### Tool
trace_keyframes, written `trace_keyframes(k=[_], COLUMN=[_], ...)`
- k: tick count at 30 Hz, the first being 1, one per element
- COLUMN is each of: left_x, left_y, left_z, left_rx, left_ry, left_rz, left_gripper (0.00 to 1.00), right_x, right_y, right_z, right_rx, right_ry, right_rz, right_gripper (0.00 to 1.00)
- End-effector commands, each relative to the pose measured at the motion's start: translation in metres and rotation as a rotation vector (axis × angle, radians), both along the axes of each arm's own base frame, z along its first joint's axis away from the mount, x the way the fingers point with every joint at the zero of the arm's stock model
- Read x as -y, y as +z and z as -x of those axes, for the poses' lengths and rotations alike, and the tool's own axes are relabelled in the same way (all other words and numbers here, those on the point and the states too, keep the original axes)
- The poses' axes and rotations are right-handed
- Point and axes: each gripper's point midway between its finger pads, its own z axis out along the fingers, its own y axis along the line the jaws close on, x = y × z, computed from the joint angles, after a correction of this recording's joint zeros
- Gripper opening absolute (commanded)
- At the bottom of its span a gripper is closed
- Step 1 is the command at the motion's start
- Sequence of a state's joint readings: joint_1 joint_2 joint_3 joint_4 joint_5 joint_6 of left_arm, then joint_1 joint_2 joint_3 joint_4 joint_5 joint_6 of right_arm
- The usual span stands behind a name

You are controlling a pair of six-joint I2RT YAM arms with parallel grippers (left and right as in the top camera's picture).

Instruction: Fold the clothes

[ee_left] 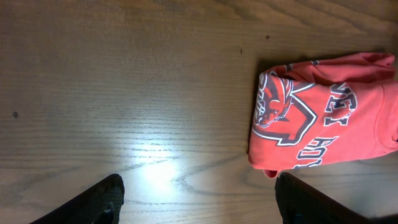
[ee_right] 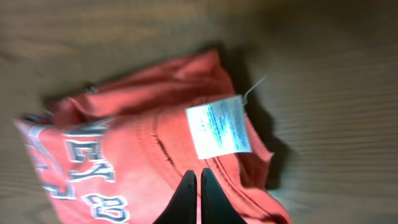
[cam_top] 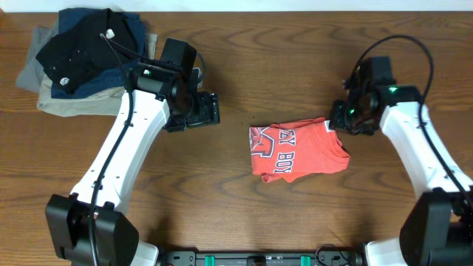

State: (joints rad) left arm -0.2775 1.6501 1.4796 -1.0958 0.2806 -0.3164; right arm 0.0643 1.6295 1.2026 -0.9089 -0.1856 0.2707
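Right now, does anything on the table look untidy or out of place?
Yes. The red T-shirt is folded into a small bundle, but its white care label lies exposed on top and the edges are uneven. The pile of dark and khaki clothes in the far left corner is stacked loosely.

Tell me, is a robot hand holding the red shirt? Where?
The left gripper is open, holding nothing. The right gripper is shut over the T-shirt, at its collar near the white label; whether it pinches cloth cannot be told.
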Motion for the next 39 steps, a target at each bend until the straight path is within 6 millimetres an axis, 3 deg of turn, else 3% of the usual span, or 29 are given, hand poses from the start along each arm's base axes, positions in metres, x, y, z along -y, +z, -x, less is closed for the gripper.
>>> trace_keyframes(k=[1,7,10,13,14,16,17,19,20,22,26,31,39], left_x=[-0.003,-0.005,-0.006,-0.006,-0.006,-0.006,-0.004,0.0,0.004,0.013,0.039,0.073,0.111], left_y=[-0.009,-0.018,-0.024,-0.029,-0.03,-0.031,-0.033,-0.036,-0.038,-0.043,-0.054,-0.071,-0.105], left_z=[0.001,0.007,0.011,0.013,0.013,0.013,0.013,0.015,0.016,0.018,0.021,0.032,0.044], left_rx=[-0.023,-0.045,-0.062,-0.072,-0.072,-0.07,-0.072,-0.08,-0.085,-0.09,-0.086,-0.068,-0.054], left_ry=[-0.005,-0.005,-0.005,-0.005,-0.005,-0.005,-0.008,-0.013,-0.018,-0.03,-0.071,-0.151,-0.171], left_rz=[-0.021,-0.028,-0.032,-0.035,-0.035,-0.034,-0.022,0.003,0.024,0.079,0.22,0.399,0.464], left_gripper=[0.79,0.79,0.79,0.79,0.79,0.86,0.9,0.96,1.0,0.98,0.98,0.98,0.98], right_x=[-0.005,0.011,0.015,0.02,0.023,0.027,0.032,0.039,0.041,0.047,0.065,0.097,0.128], right_y=[-0.047,-0.099,-0.094,-0.067,-0.055,-0.028,-0.002,0.028,0.039,0.06,0.086,0.092,0.088], right_z=[0.017,0.01,0.002,-0.012,-0.018,-0.027,-0.033,-0.038,-0.041,-0.048,-0.062,-0.072,-0.056], right_rx=[-0.093,-0.122,-0.112,-0.078,-0.066,-0.041,-0.026,-0.011,-0.001,0.029,0.093,0.136,0.08], right_ry=[0.021,-0.049,-0.056,-0.065,-0.068,-0.062,-0.066,-0.079,-0.085,-0.103,-0.158,-0.28,-0.36], right_rz=[-0.015,0.058,0.079,0.106,0.123,0.152,0.179,0.206,0.211,0.212,0.207,0.196,0.202], right_gripper=[0.04,0.01,0.02,0.08,0.14,0.49,0.84,0.99,0.99,0.99,0.99,0.99,0.99])
